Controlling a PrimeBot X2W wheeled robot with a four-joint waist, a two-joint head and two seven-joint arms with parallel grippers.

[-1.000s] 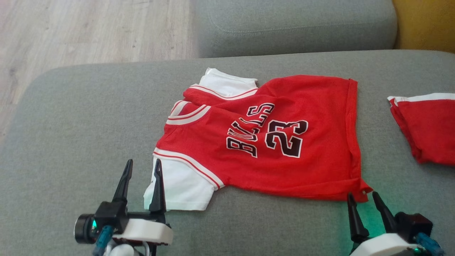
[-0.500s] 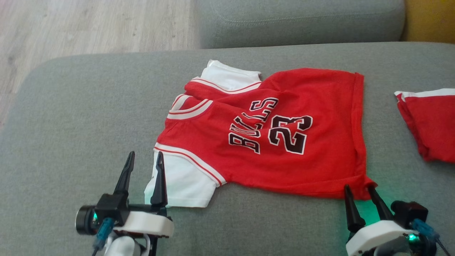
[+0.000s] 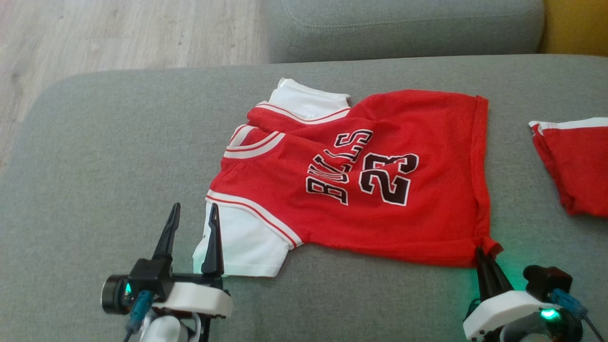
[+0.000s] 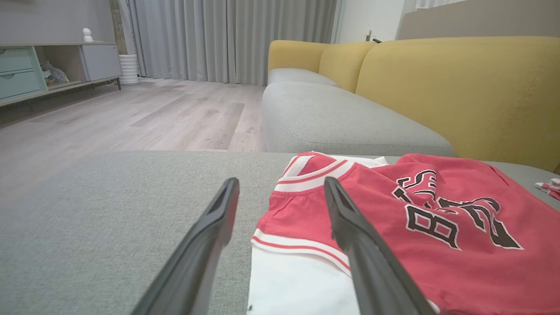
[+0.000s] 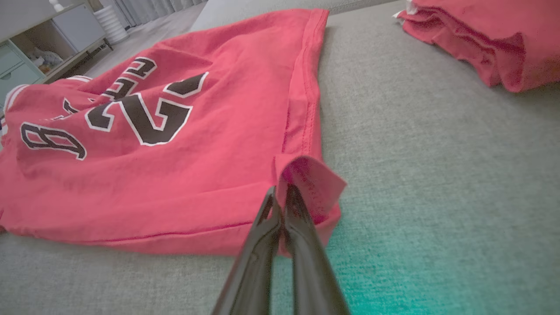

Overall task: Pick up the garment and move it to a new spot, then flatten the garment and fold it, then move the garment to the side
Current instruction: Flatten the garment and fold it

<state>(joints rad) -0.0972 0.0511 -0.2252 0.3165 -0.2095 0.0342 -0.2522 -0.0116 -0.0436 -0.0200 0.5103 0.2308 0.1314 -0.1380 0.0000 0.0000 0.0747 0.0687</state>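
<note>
The garment [image 3: 380,199] is a red jersey with white sleeves and black "BULLS 23" lettering, lying spread on the grey sofa seat [image 3: 95,166]. My right gripper [image 3: 483,254] is shut on the garment's near right hem corner; the right wrist view has that corner [image 5: 313,181] curled up at my right gripper [image 5: 280,192]. My left gripper [image 3: 192,213] stands open at the near left. One of its fingers [image 4: 350,227] lies over the white sleeve [image 4: 297,284], the other over bare cushion. The garment [image 4: 393,227] spreads to the right there.
A second red folded cloth [image 3: 577,166] lies at the right edge of the seat, also in the right wrist view [image 5: 477,39]. Another grey cushion [image 3: 403,28] and a yellow backrest [image 4: 459,87] lie behind. Wooden floor [image 3: 118,38] is to the far left.
My right gripper has gone from open to shut, pinching the garment's hem corner. The left gripper stays open in place. The camera has shifted slightly.
</note>
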